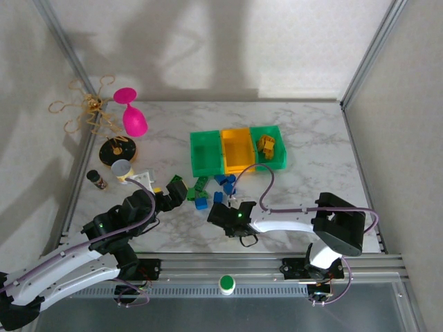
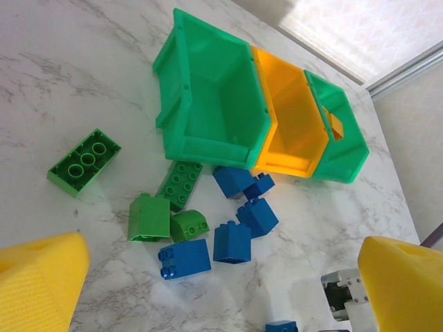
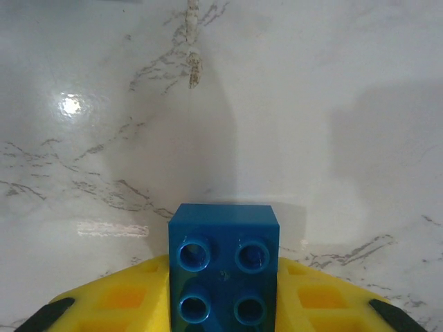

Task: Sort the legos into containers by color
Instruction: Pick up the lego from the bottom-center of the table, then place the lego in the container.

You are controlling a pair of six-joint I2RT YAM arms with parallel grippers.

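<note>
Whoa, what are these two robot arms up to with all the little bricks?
They are sorting toy bricks into bins by colour. The right gripper is clamped on a blue brick over the marble table. The left gripper is open and empty, facing the loose green and blue bricks. A few orange-yellow pieces lie in the right green bin. The left green bin and orange-yellow bin look empty.

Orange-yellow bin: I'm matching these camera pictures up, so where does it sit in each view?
Top external: orange-yellow bin just above centre, middle of the row.
Left wrist: upper right, open top facing the camera.
Right wrist: faces marble table, blue brick at bottom centre.
Shared landmark: the green bin beside it on the left.
</note>
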